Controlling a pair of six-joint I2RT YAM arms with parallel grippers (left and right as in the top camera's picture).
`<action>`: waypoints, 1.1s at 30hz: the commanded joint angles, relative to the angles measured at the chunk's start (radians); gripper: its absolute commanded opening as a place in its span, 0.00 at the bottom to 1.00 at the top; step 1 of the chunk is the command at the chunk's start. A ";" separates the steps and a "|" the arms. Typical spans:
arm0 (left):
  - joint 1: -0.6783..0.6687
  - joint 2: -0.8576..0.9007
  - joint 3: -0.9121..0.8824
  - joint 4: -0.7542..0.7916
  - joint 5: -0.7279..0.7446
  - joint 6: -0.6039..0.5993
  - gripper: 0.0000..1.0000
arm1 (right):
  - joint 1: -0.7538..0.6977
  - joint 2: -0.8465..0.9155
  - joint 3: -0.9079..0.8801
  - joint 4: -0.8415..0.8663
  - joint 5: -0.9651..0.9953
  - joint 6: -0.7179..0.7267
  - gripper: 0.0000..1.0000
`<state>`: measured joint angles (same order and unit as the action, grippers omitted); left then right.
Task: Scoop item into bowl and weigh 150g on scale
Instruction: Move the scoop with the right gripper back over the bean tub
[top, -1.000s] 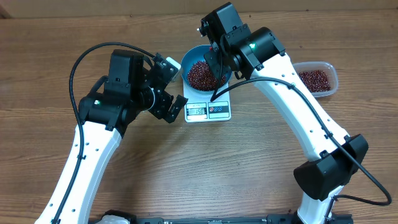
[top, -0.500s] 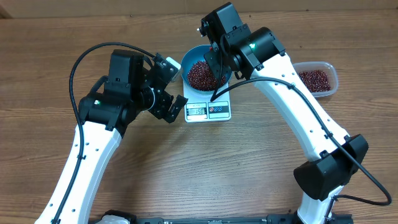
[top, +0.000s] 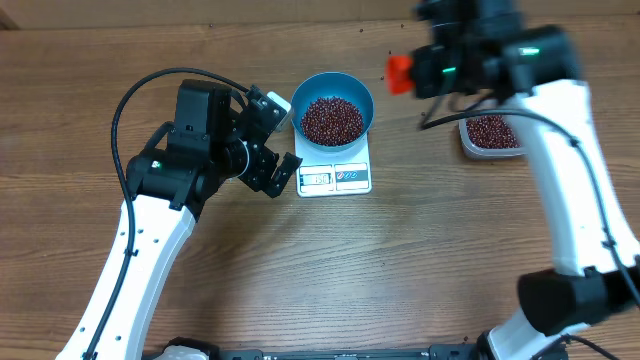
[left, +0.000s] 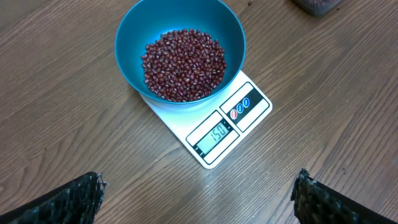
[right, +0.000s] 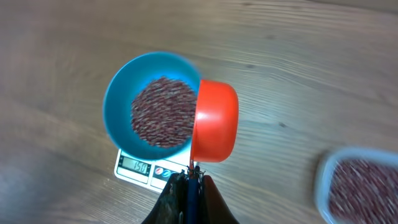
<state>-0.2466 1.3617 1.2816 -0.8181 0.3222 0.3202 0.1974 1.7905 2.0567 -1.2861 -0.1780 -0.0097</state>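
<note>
L pincer (left: 199, 204) wide, R pincer (right: 189, 182) tight

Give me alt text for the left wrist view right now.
A blue bowl of red-brown beans sits on a white scale whose display reads 150, on a wooden table. The left gripper, open and empty, shows at the bottom corners.
</note>
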 joint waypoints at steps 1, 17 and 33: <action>0.004 0.005 -0.004 0.003 0.008 -0.006 1.00 | -0.127 -0.047 0.033 -0.023 -0.060 0.087 0.04; 0.004 0.005 -0.004 0.003 0.008 -0.006 1.00 | -0.502 -0.010 -0.338 0.156 -0.213 0.389 0.04; 0.004 0.005 -0.004 0.003 0.008 -0.006 1.00 | -0.507 -0.006 -0.587 0.403 -0.155 0.609 0.04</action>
<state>-0.2470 1.3617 1.2816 -0.8181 0.3222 0.3202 -0.3065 1.7874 1.4918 -0.8902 -0.3504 0.5606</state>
